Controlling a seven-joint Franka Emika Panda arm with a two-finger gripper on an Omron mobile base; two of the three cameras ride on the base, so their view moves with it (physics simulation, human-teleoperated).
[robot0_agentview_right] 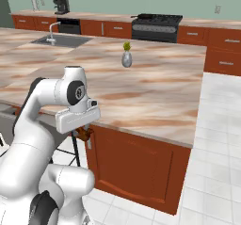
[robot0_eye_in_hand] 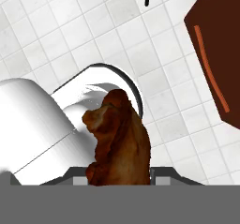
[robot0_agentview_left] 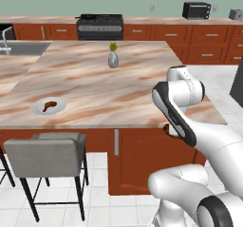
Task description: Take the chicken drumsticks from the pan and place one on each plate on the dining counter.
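White arm low beside dining counter point(robot0_agentview_right: 155, 97), pincer point(robot0_agentview_right: 85, 135) clamping brown drumstick point(robot0_agentview_right: 83, 133), grey vase point(robot0_agentview_right: 126, 59) beyond

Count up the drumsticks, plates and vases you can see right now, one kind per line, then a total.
Drumsticks: 2, one on the plate, one held in the tool.
Plates: 1, on the dining counter.
Vases: 1, holding a small plant.
Total: 4

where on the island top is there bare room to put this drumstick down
Bare marble runs between the vase and the near edge of the dining counter, and right of the vase to the far corner. Left near edge is taken by a plate already holding a drumstick. Far left is the sink. The gripper, shut on the second drumstick, hangs below the counter edge.
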